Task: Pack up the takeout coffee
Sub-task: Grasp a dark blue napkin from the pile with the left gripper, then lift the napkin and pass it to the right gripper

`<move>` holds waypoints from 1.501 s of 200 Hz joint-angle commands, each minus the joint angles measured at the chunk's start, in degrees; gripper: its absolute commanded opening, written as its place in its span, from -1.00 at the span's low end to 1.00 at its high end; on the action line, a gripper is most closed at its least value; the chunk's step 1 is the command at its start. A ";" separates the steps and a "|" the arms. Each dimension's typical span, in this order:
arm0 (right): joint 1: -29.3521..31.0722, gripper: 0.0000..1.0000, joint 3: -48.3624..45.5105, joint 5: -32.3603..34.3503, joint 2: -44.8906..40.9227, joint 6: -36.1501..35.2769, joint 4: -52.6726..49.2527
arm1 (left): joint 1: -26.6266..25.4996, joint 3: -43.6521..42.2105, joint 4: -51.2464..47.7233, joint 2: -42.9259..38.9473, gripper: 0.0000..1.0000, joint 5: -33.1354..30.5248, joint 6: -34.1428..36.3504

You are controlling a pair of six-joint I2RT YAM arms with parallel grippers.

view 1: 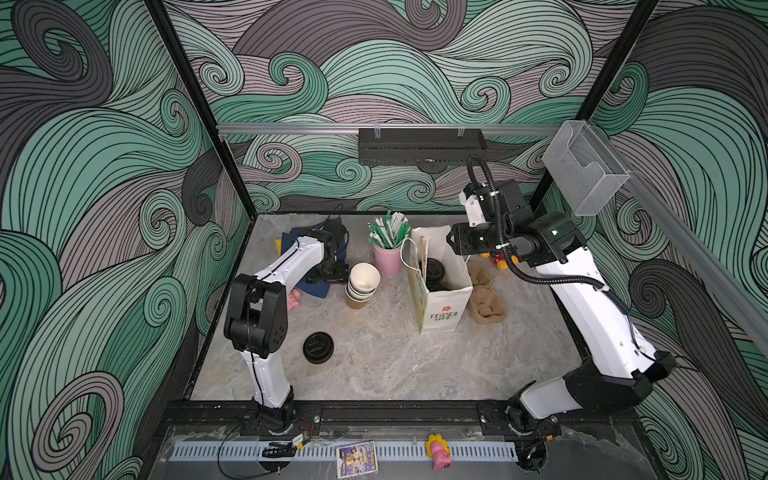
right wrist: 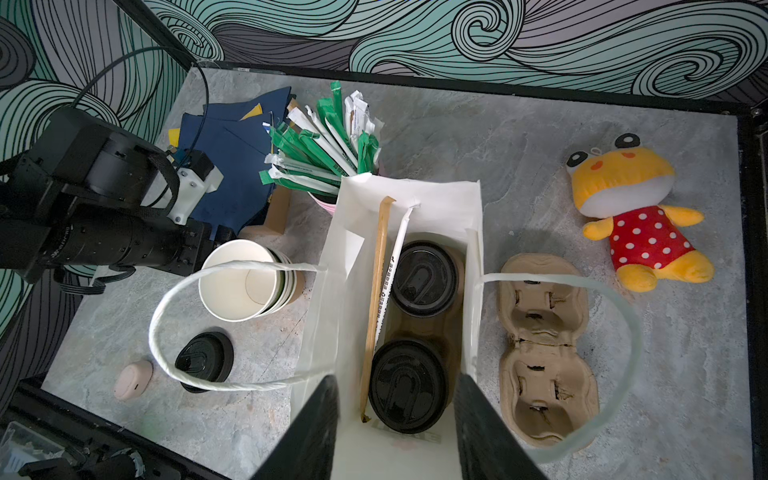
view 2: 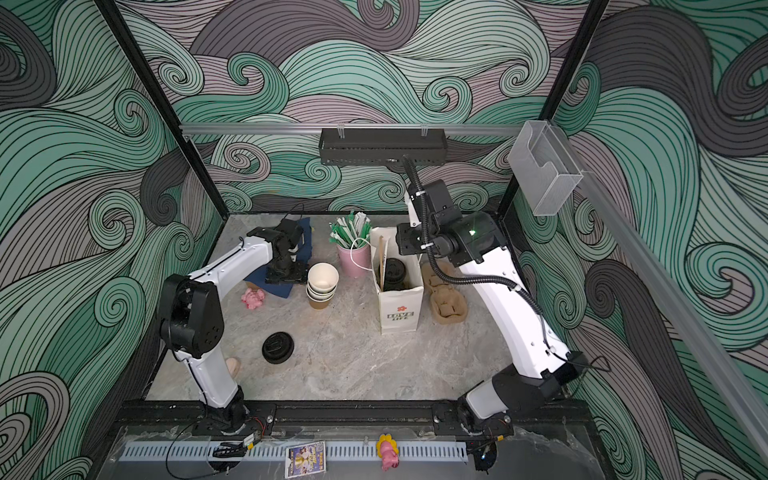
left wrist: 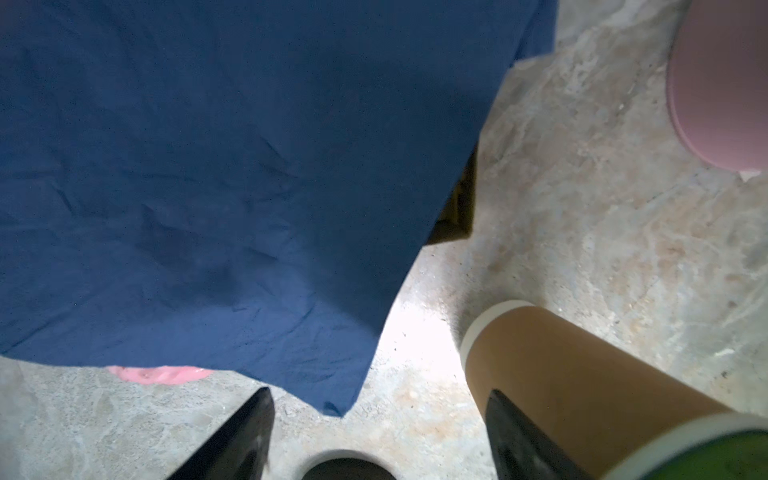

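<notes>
- White paper bag: "LOVE LIFE" in dark block letters under a small red flower (legible in both top views).
- Straw wrapper in the bag: printing too small to read.

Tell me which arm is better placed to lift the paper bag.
Probably right. The right gripper hangs open over the paper bag with both lidded cups; the left gripper sits by the cup stack.

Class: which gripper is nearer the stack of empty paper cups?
Left. The left gripper sits right beside the stack of cups; the right gripper hangs over the white bag, farther off.
</notes>
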 commanded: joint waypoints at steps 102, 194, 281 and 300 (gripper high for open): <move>-0.18 -0.05 -0.04 -0.57 -0.24 -0.39 0.33 | 0.40 2.43 0.80 5.01 0.37 -9.01 -0.56; -0.18 -0.05 0.50 -0.49 -0.58 -0.03 -0.07 | 1.03 3.47 0.58 6.63 -0.27 -11.22 1.01; -0.15 -0.05 0.58 -0.23 -1.27 -0.32 -0.28 | 2.22 5.29 -1.70 -2.62 -1.00 -16.26 1.56; -0.16 -0.05 0.96 -0.31 -1.20 -0.71 -0.29 | 3.38 7.73 -3.21 -5.17 -1.00 -16.28 1.50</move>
